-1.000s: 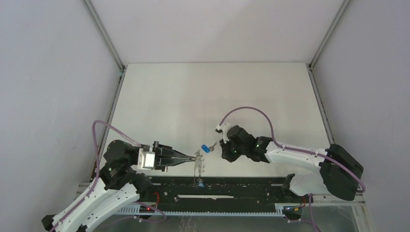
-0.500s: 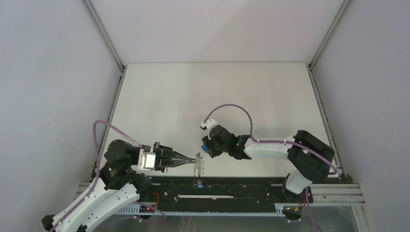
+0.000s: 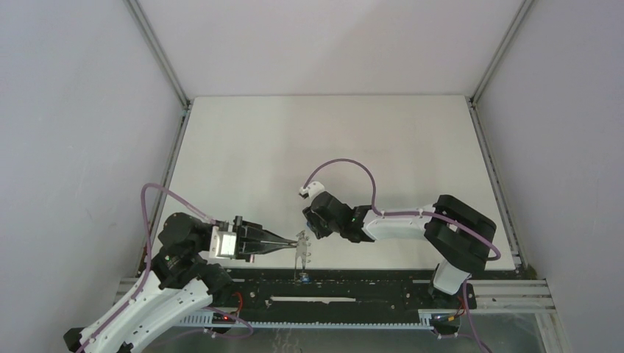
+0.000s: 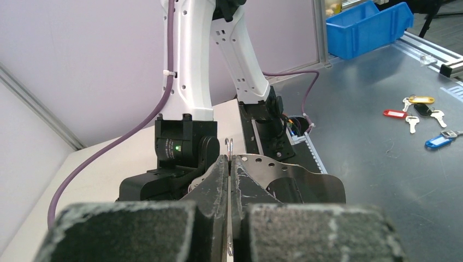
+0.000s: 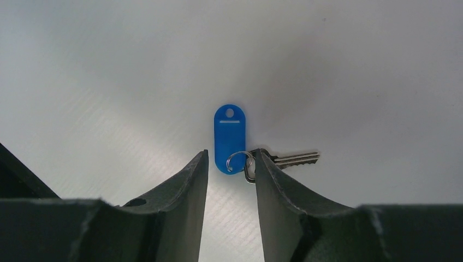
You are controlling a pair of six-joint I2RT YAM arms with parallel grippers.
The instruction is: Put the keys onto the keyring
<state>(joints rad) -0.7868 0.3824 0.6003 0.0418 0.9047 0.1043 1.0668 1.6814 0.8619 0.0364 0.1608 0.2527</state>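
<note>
A key (image 5: 295, 159) with a darker blue oblong tag (image 5: 229, 139) and a small split ring lies flat on the white table. My right gripper (image 5: 230, 158) is open right above it, one fingertip on each side of the tag's near end; the right finger touches or overlaps the key's head. In the top view the right gripper (image 3: 313, 224) hides this key. My left gripper (image 3: 294, 243) is shut on the keyring (image 3: 301, 254), held with its broad face showing, above the table's near edge. A wire loop (image 4: 229, 147) sticks out past its fingertips (image 4: 221, 169). A small blue speck (image 3: 302, 278) hangs at the ring's near end.
A black rail (image 3: 353, 283) runs along the table's near edge, just below the keyring. In the left wrist view the right arm (image 4: 185, 82) stands close ahead. Beyond the table are a grey bench, a blue bin (image 4: 366, 27) and loose coloured keys (image 4: 420, 109).
My right arm has swung left and its gripper has come down over the blue-tagged key, now hiding it in the top view. The left arm and keyring have not moved.
</note>
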